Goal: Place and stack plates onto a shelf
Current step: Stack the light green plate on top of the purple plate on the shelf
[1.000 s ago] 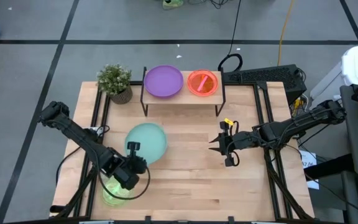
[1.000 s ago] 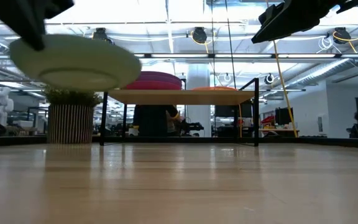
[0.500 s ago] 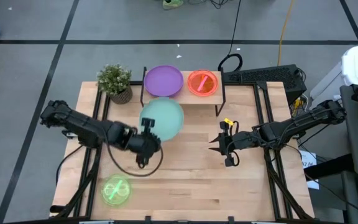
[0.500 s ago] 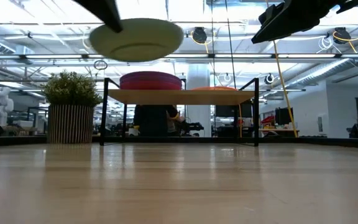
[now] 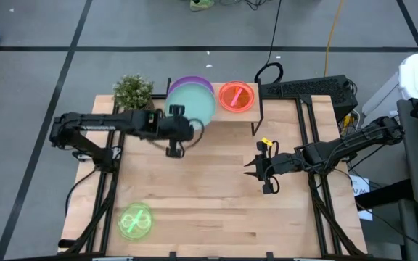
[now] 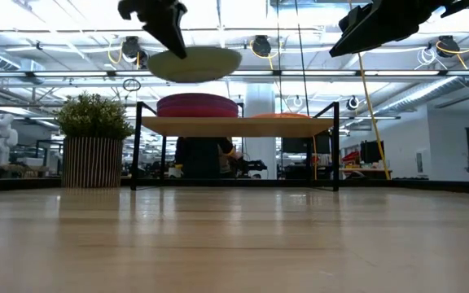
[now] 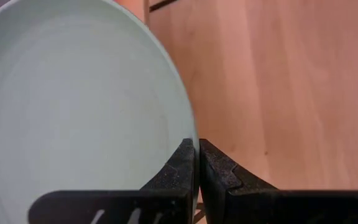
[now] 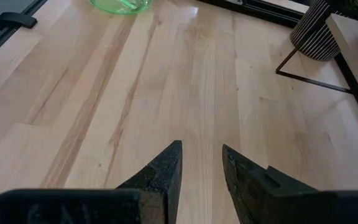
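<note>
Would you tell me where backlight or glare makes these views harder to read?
Low view: bright ceiling lights silhouette both arms, and the teal plate looks dull greenish from beneath. Left wrist view: the plate looks washed-out pale. High view: evenly lit, with soft shadows.

- counter (image 5: 216, 196): pale wood planks, smooth, faint satin sheen, visible grain
- shelf (image 5: 212, 114): light wood board; thin black metal legs, matt
- teal plate (image 5: 193, 104): opaque plastic, smooth, matt
- lime-green plate (image 5: 135, 221): translucent plastic, glossy
- orange plate (image 5: 236, 96): translucent plastic, shiny
- plant pot (image 6: 94, 161): ribbed, striped surface
- left hand (image 7: 196, 163) and right hand (image 8: 201, 163): dark matt plastic fingers
</note>
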Available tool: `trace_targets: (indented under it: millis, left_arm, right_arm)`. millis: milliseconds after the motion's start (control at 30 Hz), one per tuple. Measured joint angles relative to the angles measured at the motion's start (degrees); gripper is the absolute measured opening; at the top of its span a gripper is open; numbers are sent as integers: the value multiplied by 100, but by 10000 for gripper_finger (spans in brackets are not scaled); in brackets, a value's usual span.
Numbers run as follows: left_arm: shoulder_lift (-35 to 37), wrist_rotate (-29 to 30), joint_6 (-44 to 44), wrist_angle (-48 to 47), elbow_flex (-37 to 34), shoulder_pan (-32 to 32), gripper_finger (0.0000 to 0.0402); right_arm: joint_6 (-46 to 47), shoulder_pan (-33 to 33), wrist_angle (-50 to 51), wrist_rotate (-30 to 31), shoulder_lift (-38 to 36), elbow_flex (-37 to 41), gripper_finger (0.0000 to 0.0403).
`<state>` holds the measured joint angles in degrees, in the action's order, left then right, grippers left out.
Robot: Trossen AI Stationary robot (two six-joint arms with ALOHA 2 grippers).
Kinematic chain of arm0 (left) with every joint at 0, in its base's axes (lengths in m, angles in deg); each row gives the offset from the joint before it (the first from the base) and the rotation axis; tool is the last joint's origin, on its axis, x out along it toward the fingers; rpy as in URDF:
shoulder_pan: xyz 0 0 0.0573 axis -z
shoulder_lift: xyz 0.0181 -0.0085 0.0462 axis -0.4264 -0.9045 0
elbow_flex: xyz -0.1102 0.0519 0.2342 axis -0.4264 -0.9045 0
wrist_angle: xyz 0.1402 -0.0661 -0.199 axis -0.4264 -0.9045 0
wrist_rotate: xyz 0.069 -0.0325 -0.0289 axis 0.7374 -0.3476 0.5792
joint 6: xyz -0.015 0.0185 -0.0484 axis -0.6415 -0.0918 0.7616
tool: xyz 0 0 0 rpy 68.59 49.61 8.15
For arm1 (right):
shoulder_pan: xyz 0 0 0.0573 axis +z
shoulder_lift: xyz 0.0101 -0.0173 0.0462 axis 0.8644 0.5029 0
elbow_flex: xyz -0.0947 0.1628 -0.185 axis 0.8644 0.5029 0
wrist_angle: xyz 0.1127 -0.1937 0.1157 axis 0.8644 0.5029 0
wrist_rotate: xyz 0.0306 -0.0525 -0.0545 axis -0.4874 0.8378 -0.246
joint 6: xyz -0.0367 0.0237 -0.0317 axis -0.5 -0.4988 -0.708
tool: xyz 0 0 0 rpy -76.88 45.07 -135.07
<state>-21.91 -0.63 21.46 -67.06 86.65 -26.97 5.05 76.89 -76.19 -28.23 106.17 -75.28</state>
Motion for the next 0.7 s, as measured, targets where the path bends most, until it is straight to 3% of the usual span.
trace_targets:
  millis: [367, 700]
  left_arm:
    - [0, -624, -626, 356, -1, -1064, 16]
    - [-1, -929, -1008, 935, -387, -1482, 21]
  right_arm:
    - [-13, 2, -2, 0, 0, 0, 100]
    - [-1, 1, 0, 0, 0, 0, 100]
